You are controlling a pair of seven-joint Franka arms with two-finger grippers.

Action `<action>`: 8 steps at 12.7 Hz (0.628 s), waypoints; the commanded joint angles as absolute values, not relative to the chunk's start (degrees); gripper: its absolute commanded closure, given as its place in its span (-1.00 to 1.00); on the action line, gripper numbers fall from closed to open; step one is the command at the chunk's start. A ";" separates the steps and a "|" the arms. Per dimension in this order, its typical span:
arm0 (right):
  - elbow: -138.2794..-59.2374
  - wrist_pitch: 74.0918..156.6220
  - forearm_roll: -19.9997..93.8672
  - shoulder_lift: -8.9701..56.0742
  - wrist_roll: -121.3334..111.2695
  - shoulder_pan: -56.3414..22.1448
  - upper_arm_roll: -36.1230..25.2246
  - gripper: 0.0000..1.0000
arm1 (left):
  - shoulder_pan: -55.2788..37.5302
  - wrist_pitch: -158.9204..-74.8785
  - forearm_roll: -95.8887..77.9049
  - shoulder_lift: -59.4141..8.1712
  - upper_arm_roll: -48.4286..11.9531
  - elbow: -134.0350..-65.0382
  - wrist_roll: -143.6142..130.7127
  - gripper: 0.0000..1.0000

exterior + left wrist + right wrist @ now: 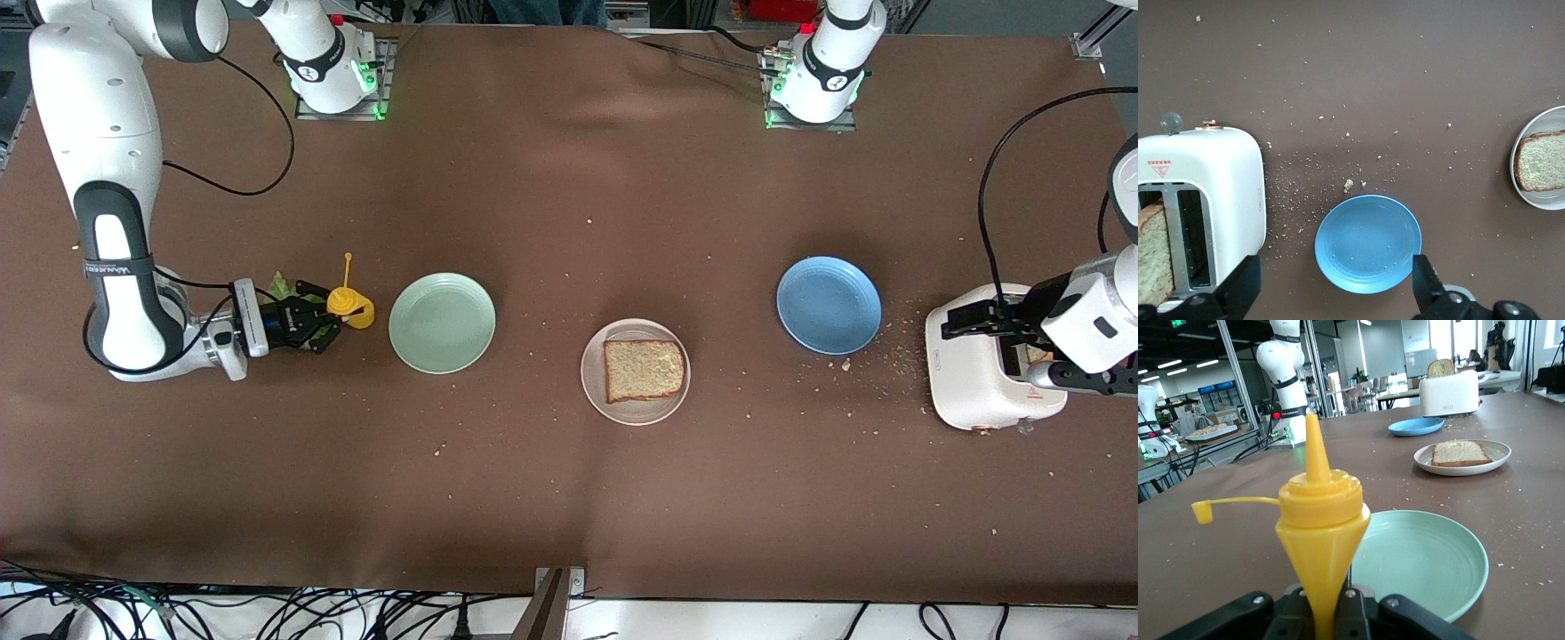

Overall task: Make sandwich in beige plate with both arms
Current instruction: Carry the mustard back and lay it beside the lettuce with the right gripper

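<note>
table: brown cloth, crumbs lying thickest near the toaster.
toaster: standing at the left arm's end, a second slice sticking up from its slot.
left gripper: hovering over the toaster, fingers spread, likely lining up for that slice.
right gripper: low beside the green plate, clamping a yellow sauce bottle, cap hanging open, likely for squeezing sauce.
beige plate: sitting between green and blue plate, holding one bread slice.
</note>
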State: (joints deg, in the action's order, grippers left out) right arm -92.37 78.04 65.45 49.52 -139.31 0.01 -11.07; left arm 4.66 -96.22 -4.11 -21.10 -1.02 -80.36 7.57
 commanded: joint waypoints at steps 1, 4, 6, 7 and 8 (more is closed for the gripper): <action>-91.76 75.06 68.82 52.29 -142.38 1.23 -10.02 1.00 | 4.31 -96.06 -1.93 -20.83 -1.14 -80.51 6.77 -1.00; -91.76 75.06 68.73 52.56 -141.33 1.75 -10.20 0.00 | 4.39 -96.06 -1.93 -20.83 -1.14 -80.51 6.77 -1.00; -91.41 74.88 67.51 52.12 -139.67 1.93 -10.54 -0.80 | 4.39 -96.06 -1.93 -20.83 -1.14 -80.51 6.77 -1.00; -91.32 74.71 65.59 51.51 -138.18 2.02 -11.33 -0.97 | 4.39 -96.06 -1.93 -20.83 -1.14 -80.42 6.77 -1.00; -91.06 74.45 64.17 50.89 -137.38 2.11 -11.77 -0.98 | 4.39 -96.06 -1.93 -20.83 -1.14 -80.42 6.77 -1.00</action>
State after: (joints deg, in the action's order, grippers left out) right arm -91.55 75.80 66.75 52.52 -139.77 1.08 -11.52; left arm 4.62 -96.22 -4.11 -21.10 -1.02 -80.37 7.57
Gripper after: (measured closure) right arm 0.445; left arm 0.000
